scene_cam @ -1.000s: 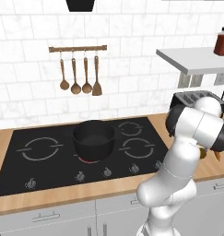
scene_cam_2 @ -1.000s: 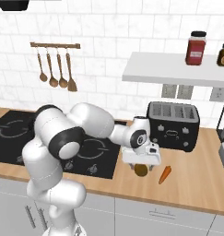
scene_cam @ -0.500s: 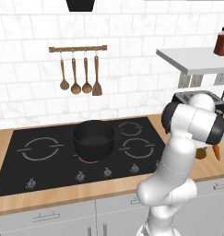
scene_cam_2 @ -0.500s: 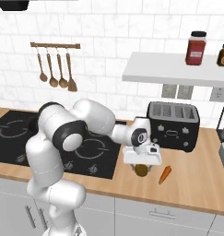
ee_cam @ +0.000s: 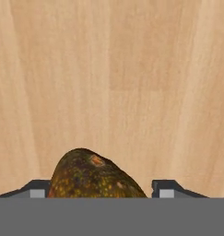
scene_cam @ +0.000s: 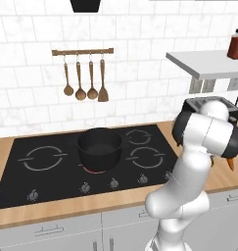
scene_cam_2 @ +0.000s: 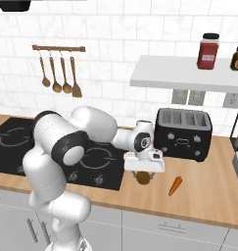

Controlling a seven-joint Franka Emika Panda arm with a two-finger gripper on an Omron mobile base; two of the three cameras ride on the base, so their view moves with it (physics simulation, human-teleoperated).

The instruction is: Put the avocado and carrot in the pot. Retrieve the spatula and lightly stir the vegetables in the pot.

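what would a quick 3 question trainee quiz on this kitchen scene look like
1. True or false: the avocado lies between the gripper fingers.
2. The carrot lies on: A) the hob B) the wooden counter C) the shelf.
3. Fill in: the pot sits on the ____.

Key: 1 true. 2 B. 3 hob.

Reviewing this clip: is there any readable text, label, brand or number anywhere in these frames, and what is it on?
No readable text in any view.
Red jar on the shelf: no legible label.
Dark jar beside it: label band too small to read.
Toaster: front markings too blurred to read.
Stove knobs: no legible marks.
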